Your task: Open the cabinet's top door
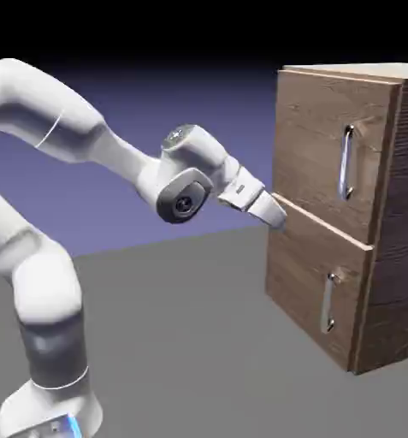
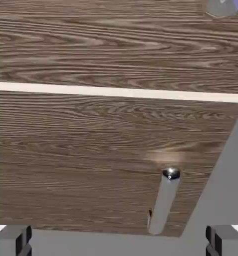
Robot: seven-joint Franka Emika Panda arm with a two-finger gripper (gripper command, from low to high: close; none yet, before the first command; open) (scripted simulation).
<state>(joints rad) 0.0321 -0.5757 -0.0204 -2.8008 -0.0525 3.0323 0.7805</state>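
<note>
Approaching the cabinet (image 1: 327, 154), my gripper (image 1: 274, 214) spread empty, I must rise toward the top door's handle (image 1: 348, 162).

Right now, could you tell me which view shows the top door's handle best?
The exterior view: the top door's handle shows whole, a vertical silver bar. The hand view catches only its lower end at the top edge, above the lower panel's handle.

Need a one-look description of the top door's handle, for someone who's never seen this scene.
Find the brown wooden cabinet on the exterior view's right. Its front has two panels; take the taller upper door. The handle is the long upright silver bar near that door's right edge, longer than the short one on the lower panel.
</note>
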